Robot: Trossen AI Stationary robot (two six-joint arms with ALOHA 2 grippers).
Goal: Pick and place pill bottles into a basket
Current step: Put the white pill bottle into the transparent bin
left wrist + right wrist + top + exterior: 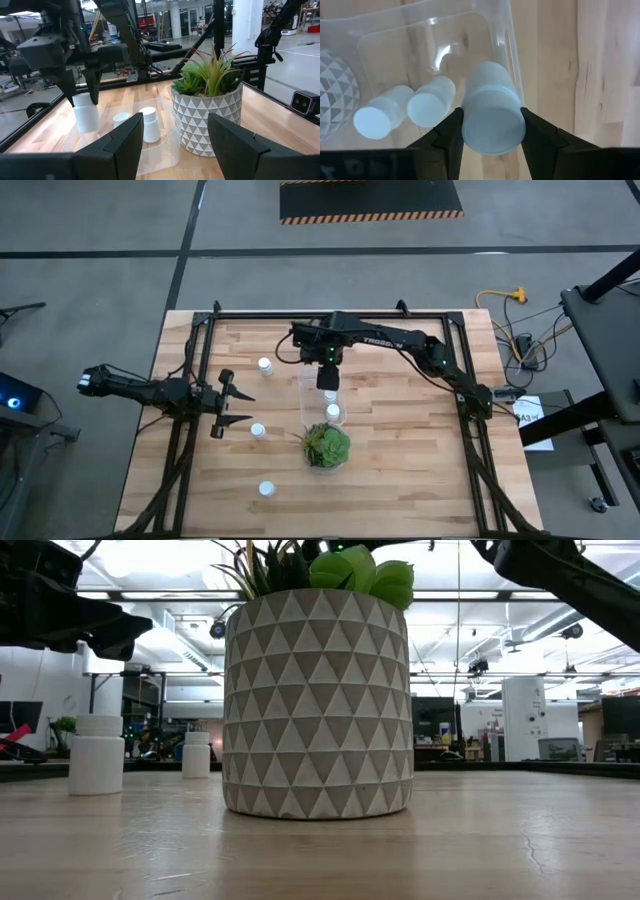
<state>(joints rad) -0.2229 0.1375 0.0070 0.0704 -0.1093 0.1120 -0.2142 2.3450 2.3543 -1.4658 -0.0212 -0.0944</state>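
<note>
My right gripper (328, 376) is shut on a white pill bottle (492, 120) and holds it over the far end of the clear basket (312, 385). Two bottles (372, 120) (431, 102) stand in the basket. Three more bottles stand on the table on their bases: one at the far left of the basket (264, 366), one at its near left (257, 430) and one near the front edge (266, 488). My left gripper (228, 402) is open and empty to the left of the basket. My right gripper pinches the bottle's capped top (492, 131) between its two fingers (93, 82), one on each side. The fingers come from above, pointing down. The bottle hangs upright below them (86, 114) at the basket's far end; whether its base touches the basket floor I cannot tell.
A green plant in a round patterned pot (326, 446) stands right against the basket's near end. It fills the middle of the low view (318, 705). A dark frame runs along the table's edges (330, 314). Bare wood lies to the right of the basket (410, 430).
</note>
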